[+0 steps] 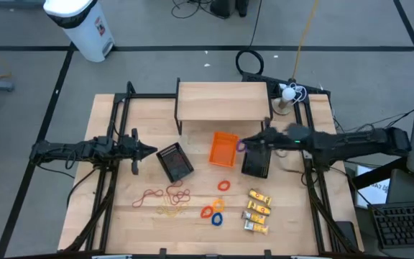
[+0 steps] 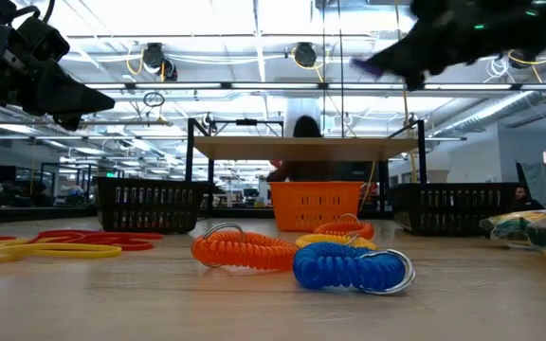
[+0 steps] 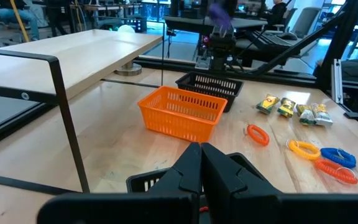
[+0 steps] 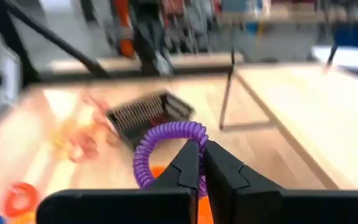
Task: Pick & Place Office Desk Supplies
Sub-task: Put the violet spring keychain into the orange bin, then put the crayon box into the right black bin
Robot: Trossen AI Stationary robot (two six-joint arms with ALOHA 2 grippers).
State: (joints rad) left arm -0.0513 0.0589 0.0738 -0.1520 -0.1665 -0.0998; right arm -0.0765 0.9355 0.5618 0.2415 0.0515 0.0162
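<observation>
Where orange bin [image 1: 223,149] sits — black mesh bins [image 1: 175,161] flanking it.

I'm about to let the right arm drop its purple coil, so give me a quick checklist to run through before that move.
1. Right tool shut on the purple coil: ok.
2. Coil clear of the table, carried in the air: ok, seen in the low view.
3. Coil directly over the orange bin: cannot tell; in the high view it hangs by the bin's right edge, between it and the right black bin.
4. Left tool out of the way: ok, shut and empty, beside the left black bin.
5. Orange bin upright, opening free: ok.
</observation>
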